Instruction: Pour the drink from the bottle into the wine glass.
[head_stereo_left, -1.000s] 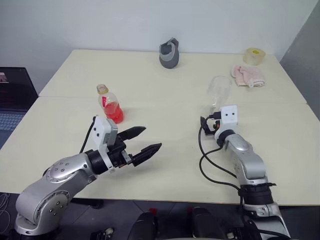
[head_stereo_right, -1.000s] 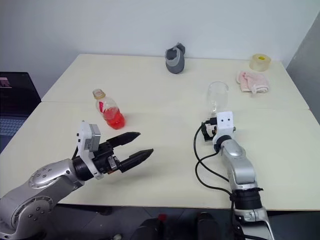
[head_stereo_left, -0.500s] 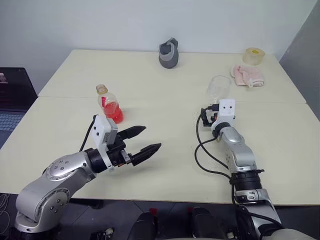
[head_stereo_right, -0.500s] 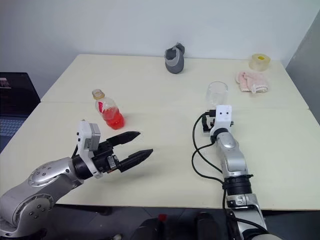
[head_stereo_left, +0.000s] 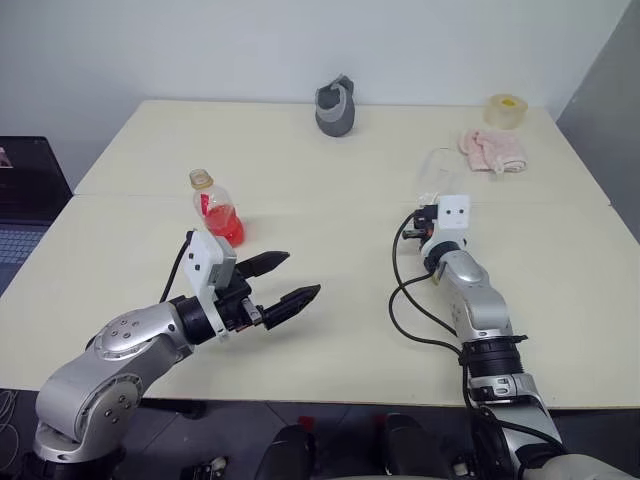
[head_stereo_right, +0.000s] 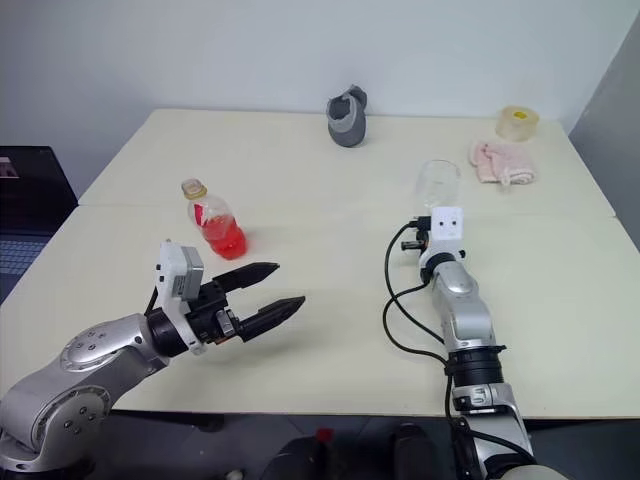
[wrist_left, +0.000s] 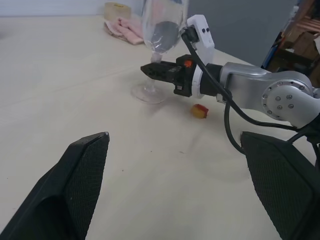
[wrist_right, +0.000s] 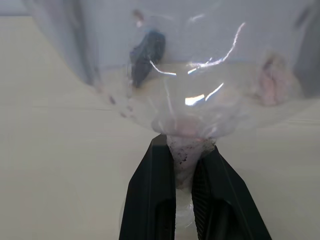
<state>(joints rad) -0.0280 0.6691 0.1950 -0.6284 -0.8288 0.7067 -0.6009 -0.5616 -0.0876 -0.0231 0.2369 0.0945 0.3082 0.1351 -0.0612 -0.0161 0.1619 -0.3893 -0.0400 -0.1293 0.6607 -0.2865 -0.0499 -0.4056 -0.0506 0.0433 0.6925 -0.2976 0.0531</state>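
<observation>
R gripper (wrist_right: 184, 172) clamped on stem of wine glass (head_stereo_right: 437, 185), just under bowl; glass upright on table (head_stereo_right: 330, 330), foot down. L gripper (head_stereo_right: 272, 289) hovers above table nr front edge, jaws wide apart, holding nothing. Bottle (head_stereo_right: 213, 220) upright, uncapped, beyond L gripper, well apart from glass; drink (head_stereo_right: 227, 238) fills lower body. Small red-yellow cap (wrist_left: 200, 111) on table beside glass foot. Grey cup-like object (head_stereo_right: 348, 117), pink cloth (head_stereo_right: 503, 162), tape roll (head_stereo_right: 517, 123) at far side. Laptop (head_stereo_right: 28, 205) off table's L edge.

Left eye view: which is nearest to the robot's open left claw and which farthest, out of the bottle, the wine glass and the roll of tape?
From the left gripper:
1. Bottle, just beyond it, slightly left.
2. Wine glass, across on the right, its stem pinched by the right gripper.
3. Tape roll, far right corner.
</observation>
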